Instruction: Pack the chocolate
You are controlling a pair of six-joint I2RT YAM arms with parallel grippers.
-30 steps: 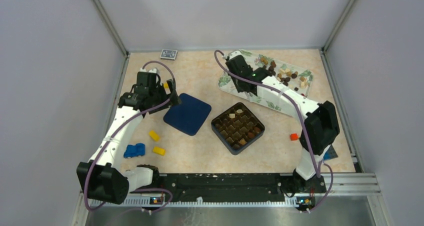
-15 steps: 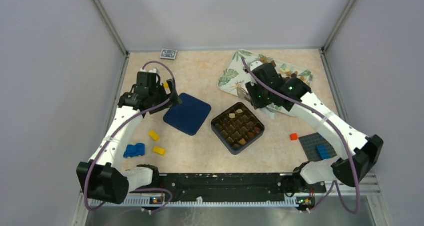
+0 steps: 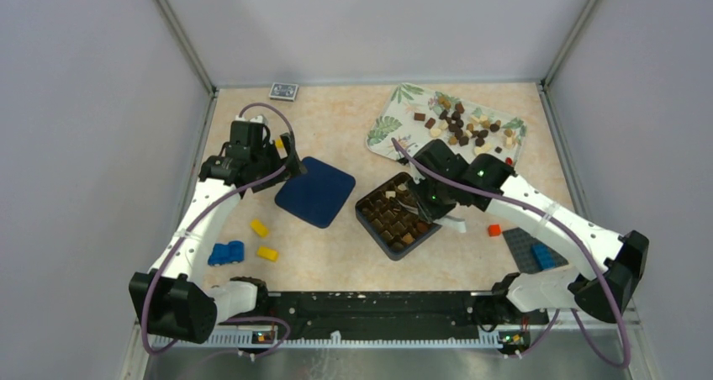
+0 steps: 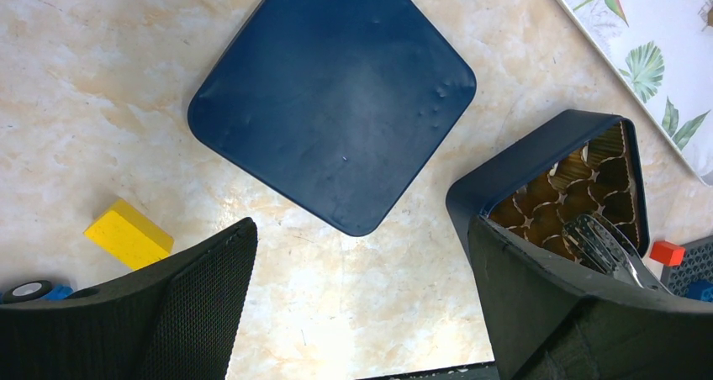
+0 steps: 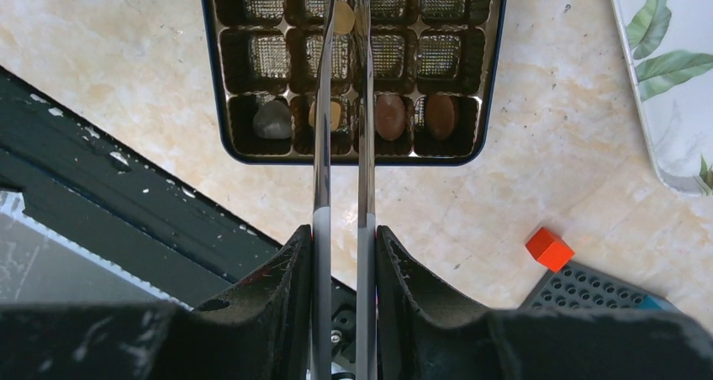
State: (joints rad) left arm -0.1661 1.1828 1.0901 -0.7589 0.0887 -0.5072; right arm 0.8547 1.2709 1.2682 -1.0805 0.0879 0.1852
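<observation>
Loose chocolate point(image 3: 462, 126) lies on the leafy tray point(image 3: 385, 129) at the back right. The dark blue box point(image 3: 363, 208) with a gold grid stands mid-table; a few pieces sit in its cells point(image 5: 389, 116). My right gripper point(image 5: 343, 233) is shut on metal tongs point(image 5: 322, 145) and hovers over the box point(image 5: 353, 159). A round tan chocolate point(image 5: 342, 17) is pinched at the tong tips above the cells. My left gripper point(image 4: 361, 229) is open with nothing in it, well above the table beside the box's blue lid point(image 4: 336, 94).
Two yellow bricks point(image 3: 259, 227) and a blue toy car point(image 3: 225, 253) lie near the left arm. A red brick point(image 3: 494, 229) and a grey baseplate point(image 3: 525, 244) carrying a blue brick sit right of the box. A small card pack point(image 3: 283, 91) rests at the back wall.
The right arm has swung from the tray toward me and now holds the tongs over the box. The left arm has stayed still.
</observation>
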